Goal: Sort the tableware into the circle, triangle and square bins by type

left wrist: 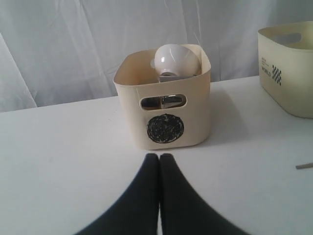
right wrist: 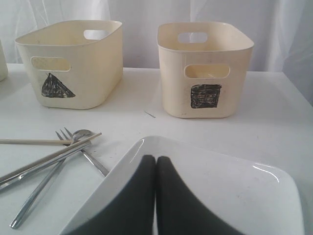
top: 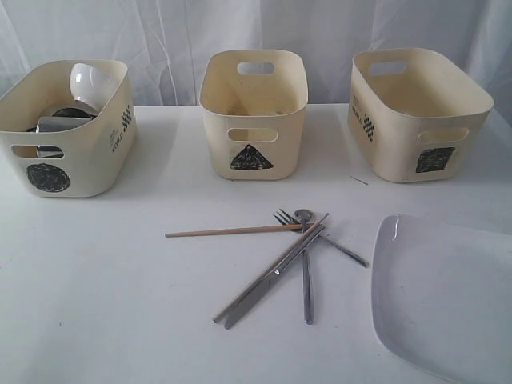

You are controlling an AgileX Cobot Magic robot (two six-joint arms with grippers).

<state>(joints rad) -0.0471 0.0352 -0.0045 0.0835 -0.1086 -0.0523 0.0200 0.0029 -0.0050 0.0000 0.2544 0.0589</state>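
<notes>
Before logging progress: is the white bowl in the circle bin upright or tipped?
Tipped: the white bowl lies on its side atop steel ware in the circle bin.

bright, even light; soft shadows

The left gripper (left wrist: pixel 159 159) is closed, its two black fingers (left wrist: pixel 142 196) pressed together along a thin straight seam and tapering to rounded tips that touch. It sits low over the white table (left wrist: pixel 58 161), pointing level toward the far edge on the left side. The right gripper (right wrist: pixel 156 160) is closed the same way, its dark fingers (right wrist: pixel 139 196) meeting tip to tip, aimed toward the far edge on the right side.
</notes>
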